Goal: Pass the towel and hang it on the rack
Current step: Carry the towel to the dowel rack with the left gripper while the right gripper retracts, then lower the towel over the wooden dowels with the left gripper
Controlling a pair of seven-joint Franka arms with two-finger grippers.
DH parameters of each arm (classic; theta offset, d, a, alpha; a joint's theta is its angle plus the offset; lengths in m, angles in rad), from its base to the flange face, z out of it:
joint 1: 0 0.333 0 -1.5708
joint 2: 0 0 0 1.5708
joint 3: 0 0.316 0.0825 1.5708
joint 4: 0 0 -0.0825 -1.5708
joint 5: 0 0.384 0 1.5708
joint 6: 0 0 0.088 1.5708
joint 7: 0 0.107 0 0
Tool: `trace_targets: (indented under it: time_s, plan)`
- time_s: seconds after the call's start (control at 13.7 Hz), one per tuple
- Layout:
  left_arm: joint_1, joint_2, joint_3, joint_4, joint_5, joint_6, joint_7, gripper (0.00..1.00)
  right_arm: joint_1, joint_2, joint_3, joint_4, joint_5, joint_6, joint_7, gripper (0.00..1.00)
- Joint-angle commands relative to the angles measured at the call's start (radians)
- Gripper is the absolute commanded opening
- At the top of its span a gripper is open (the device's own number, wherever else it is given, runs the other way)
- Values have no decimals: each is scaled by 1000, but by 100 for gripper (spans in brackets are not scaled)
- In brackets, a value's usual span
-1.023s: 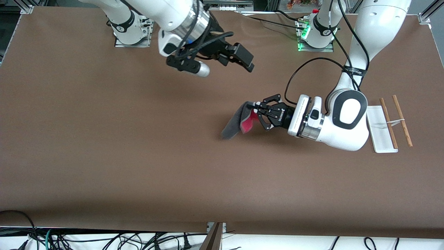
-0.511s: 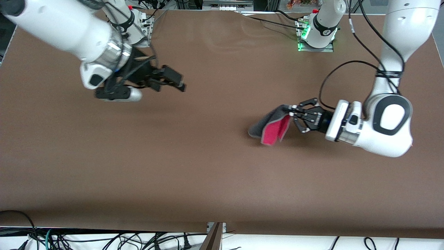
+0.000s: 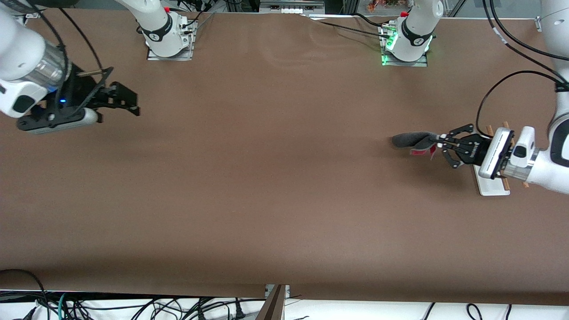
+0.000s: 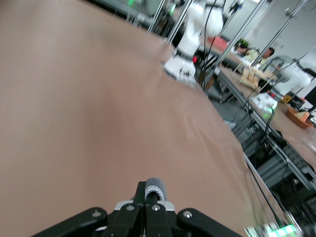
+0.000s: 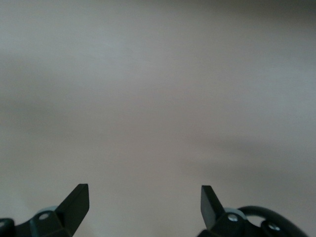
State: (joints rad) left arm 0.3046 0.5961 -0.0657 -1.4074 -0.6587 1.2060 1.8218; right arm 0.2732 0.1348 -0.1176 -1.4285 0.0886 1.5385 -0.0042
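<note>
My left gripper (image 3: pixel 438 143) is shut on the towel (image 3: pixel 411 141), a fuzzy cloth that shows dark grey with a strip of pink-red beneath. It hangs from the fingers well above the table beside the rack. The rack's white base (image 3: pixel 489 187) and the brown rod ends (image 3: pixel 489 130) peek out from under my left wrist; the rest is hidden. In the left wrist view the closed gripper (image 4: pixel 148 190) pinches a grey towel edge (image 4: pixel 156 186). My right gripper (image 3: pixel 129 100) is open and empty over the right arm's end of the table; its view shows the gripper (image 5: pixel 144 197) above bare table.
The brown table (image 3: pixel 266 178) carries nothing else. The two arm bases (image 3: pixel 169 40) stand along its edge farthest from the front camera. Cables hang below the edge nearest that camera.
My left gripper has carried the towel toward the left arm's end, up to the rack. My right arm has swung away to its own end of the table, still open.
</note>
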Motion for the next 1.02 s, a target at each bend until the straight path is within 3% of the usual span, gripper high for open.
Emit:
trace_targets:
  time_s: [0.0, 0.15, 0.29, 0.51, 0.66, 0.95]
  plan:
    - [85, 5, -11, 56, 150, -16, -15, 0, -3, -46, -43, -81, -43, 0, -60, 100]
    - [114, 21, 10, 144, 270, -14, -19, 0, -8, -55, -56, -105, -62, 0, -62, 100]
    - [114, 43, 91, 208, 338, -10, -19, 0, -9, -52, -53, -106, -90, 0, -62, 100]
    - [119, 60, 205, 214, 353, 79, 5, 0, -15, -52, -22, -102, -90, -1, -50, 100]
    - [122, 73, 237, 214, 373, 134, 42, 0, -78, -50, 39, -98, -89, -1, -49, 100]
    - [122, 76, 319, 214, 375, 202, 45, 0, -133, -54, 81, -98, -90, -1, -57, 100]
